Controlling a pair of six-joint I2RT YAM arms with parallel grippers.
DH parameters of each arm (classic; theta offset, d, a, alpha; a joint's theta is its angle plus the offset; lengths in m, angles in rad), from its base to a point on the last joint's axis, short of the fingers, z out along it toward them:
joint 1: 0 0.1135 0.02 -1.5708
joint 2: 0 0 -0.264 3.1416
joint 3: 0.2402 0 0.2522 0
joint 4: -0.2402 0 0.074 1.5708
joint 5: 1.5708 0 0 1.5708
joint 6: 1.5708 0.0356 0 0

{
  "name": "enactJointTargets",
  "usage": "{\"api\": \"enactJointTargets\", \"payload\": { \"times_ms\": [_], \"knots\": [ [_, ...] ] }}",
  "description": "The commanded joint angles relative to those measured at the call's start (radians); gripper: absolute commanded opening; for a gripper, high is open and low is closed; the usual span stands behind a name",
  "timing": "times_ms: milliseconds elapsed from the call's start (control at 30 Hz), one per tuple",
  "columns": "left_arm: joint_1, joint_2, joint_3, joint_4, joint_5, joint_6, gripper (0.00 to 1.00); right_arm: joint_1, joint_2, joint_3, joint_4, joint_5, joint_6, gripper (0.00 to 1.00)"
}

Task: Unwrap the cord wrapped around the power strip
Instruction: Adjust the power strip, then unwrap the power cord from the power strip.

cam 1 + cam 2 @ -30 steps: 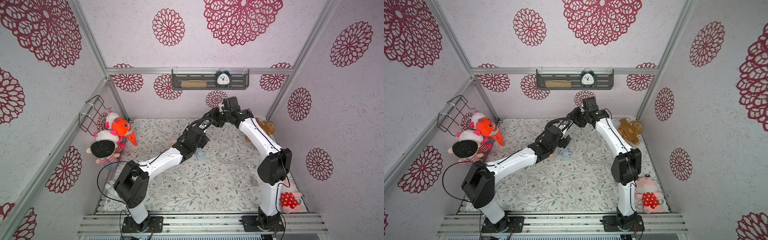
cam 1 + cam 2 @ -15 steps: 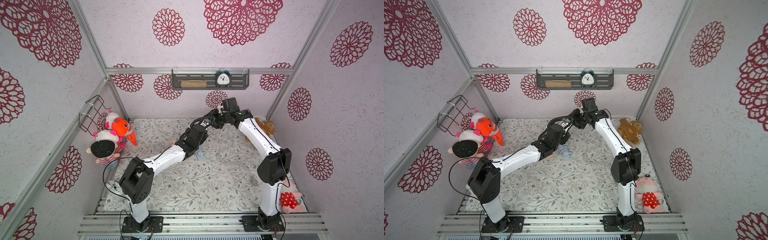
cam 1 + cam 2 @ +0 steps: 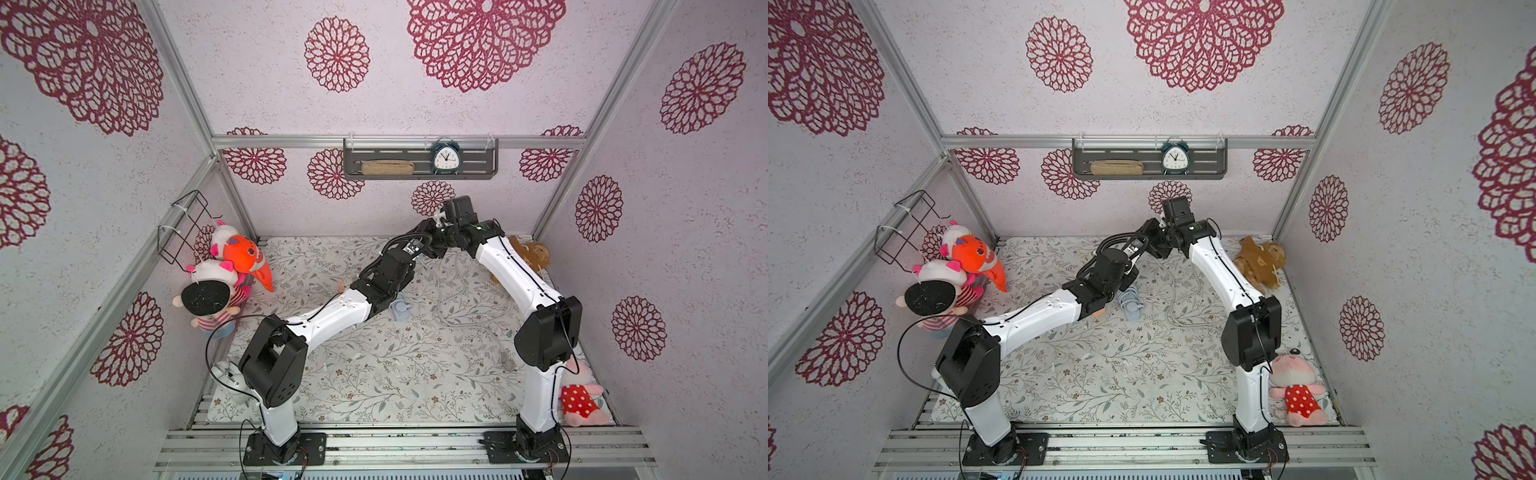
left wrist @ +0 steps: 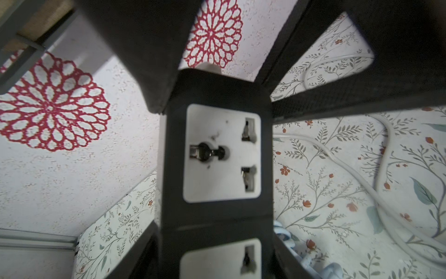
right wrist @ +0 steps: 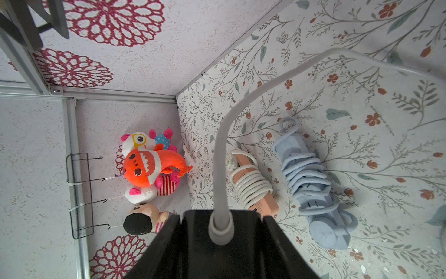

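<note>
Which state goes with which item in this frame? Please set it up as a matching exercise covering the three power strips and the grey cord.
Items:
1. black power strip
2. pink power strip
3. blue power strip
4. grey cord

States:
A. lying on the table, wrapped in white cord
B. up in the air, with no cord around it
C. lying down, wrapped in cord of its own colour
D. leaves the black strip's end, wound around nothing

Pairs: 1-B, 2-A, 3-C, 4-D
</note>
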Motion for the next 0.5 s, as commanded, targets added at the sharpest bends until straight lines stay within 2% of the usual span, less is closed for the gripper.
{"api": "enactJointTargets", "payload": {
  "times_ms": [0, 67, 233, 300, 367, 433, 467],
  "knots": [
    [0.064, -0.079, 0.067, -0.11, 0.063, -0.113, 0.05, -0.054, -0.035, 0.012, 0.059, -0.048, -0.042, 0.68],
    [0.092, -0.097, 0.105, -0.193, 0.13, -0.149, 0.0, -0.08, -0.037, 0.006, 0.074, -0.07, -0.051, 0.72],
    [0.172, -0.126, 0.211, -0.384, 0.393, -0.237, 0.0, -0.139, -0.045, -0.008, 0.097, -0.117, -0.139, 0.75],
    [0.208, -0.122, 0.263, -0.469, 0.511, -0.278, 0.0, -0.159, -0.039, -0.011, 0.078, -0.14, -0.257, 0.75],
    [0.238, -0.118, 0.31, -0.547, 0.628, -0.306, 0.0, -0.181, -0.029, -0.023, 0.04, -0.138, -0.446, 0.74],
    [0.263, -0.114, 0.351, -0.618, 0.747, -0.32, 0.0, -0.182, -0.031, -0.092, 0.079, -0.114, -0.656, 0.71],
    [0.272, -0.111, 0.369, -0.649, 0.792, -0.326, 0.0, -0.181, -0.032, -0.132, 0.111, -0.11, -0.706, 0.69]
  ]
}}
